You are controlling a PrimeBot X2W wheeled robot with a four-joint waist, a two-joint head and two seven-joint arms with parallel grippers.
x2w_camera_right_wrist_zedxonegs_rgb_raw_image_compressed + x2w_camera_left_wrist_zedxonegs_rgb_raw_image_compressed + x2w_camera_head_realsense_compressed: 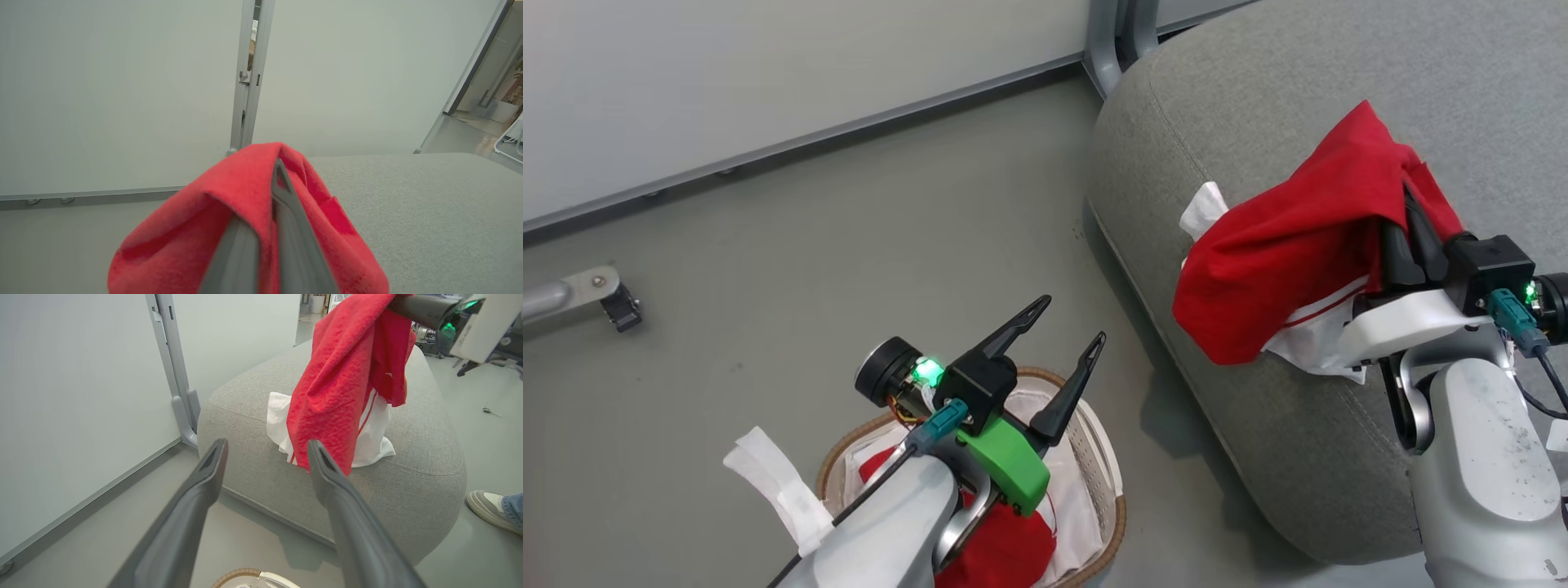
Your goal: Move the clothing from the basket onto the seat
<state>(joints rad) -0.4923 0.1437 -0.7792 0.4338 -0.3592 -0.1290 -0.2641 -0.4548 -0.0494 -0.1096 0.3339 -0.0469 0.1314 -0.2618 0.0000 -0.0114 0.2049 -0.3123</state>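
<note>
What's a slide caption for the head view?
Right gripper holds a red garment over the grey seat; open left gripper hovers above the basket.

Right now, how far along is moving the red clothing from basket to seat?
Done: nothing released yet. In hand: right gripper shut on a red, white-trimmed garment over the large grey fabric seat. Remaining: more red clothing in the oval cream plastic basket, below the open left gripper.
</note>
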